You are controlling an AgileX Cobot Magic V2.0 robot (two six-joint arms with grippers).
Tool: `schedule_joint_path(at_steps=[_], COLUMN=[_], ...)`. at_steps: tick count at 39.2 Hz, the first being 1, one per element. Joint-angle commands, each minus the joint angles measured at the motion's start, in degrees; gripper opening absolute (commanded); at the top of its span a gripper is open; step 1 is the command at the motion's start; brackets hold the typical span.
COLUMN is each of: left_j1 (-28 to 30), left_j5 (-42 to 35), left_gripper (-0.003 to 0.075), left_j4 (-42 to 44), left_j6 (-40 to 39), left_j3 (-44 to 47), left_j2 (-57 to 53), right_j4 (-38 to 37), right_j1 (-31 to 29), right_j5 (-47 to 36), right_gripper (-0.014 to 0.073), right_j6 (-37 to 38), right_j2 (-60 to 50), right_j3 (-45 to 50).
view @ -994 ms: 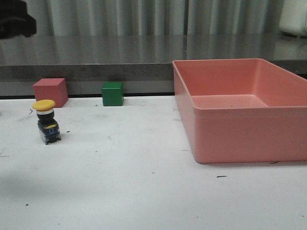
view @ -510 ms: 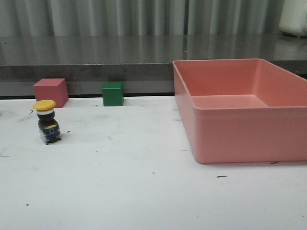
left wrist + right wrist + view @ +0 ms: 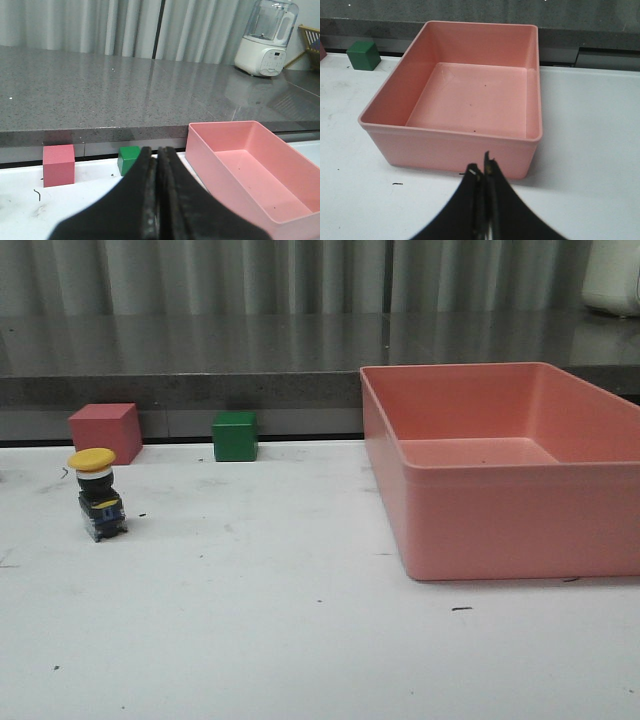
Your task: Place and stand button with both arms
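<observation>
The button stands upright on the white table at the left in the front view, yellow cap on top, dark base with blue bits below. No arm shows in the front view. My left gripper is shut and empty, held above the table and facing the back counter. The button does not show in the left wrist view. My right gripper is shut and empty, held above the table, back from the pink bin.
A large pink bin fills the right side, also in the wrist views. A pink cube and a green cube stand by the back ledge. A white blender stands on the grey counter.
A dark arm part at the front view's top left corner one second ago has left the view. The button has not moved.
</observation>
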Motion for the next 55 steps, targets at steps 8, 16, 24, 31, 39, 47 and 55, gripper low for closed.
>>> schedule_joint_path(at_steps=[8, 16, 24, 31, 39, 47, 55], left_j1=[-0.18, -0.18, 1.5, 8.61, 17.83, 23.05, 23.72], left_j5=[-4.39, -4.62, -4.98, -4.98, -4.98, -5.43, -7.27], left_gripper=[-0.002, -0.002, -0.002, -0.002, -0.002, -0.002, -0.002], left_j4=[-0.14, 0.07, 4.46, 4.46, 4.33, 4.33, 4.33], left_j6=[-0.07, -0.07, -0.07, -0.31, -0.31, -0.31, -0.31], left_j3=[-1.54, -1.05, 3.88, 12.26, 21.36, 28.06, 32.21], left_j2=[0.26, 0.15, -4.15, -12.63, -23.31, -29.43, -29.29], right_j4=[-1.19, -1.19, -1.19, -1.19, -1.19, -1.19, -1.19], right_j1=[-0.33, -0.33, -0.33, -0.33, -0.33, -0.33, -0.33], right_j5=[-4.58, -4.58, -4.58, -4.58, -4.58, -4.58, -4.32], right_gripper=[-0.0069, -0.0069, -0.0069, -0.0069, -0.0069, -0.0069, -0.0069], right_j6=[-0.43, -0.43, -0.43, -0.43, -0.43, -0.43, -0.43], right_j2=[0.47, 0.47, 0.47, 0.47, 0.47, 0.47, 0.47], right_j3=[-1.48, -1.48, -1.48, -1.48, -1.48, -1.48, -1.48])
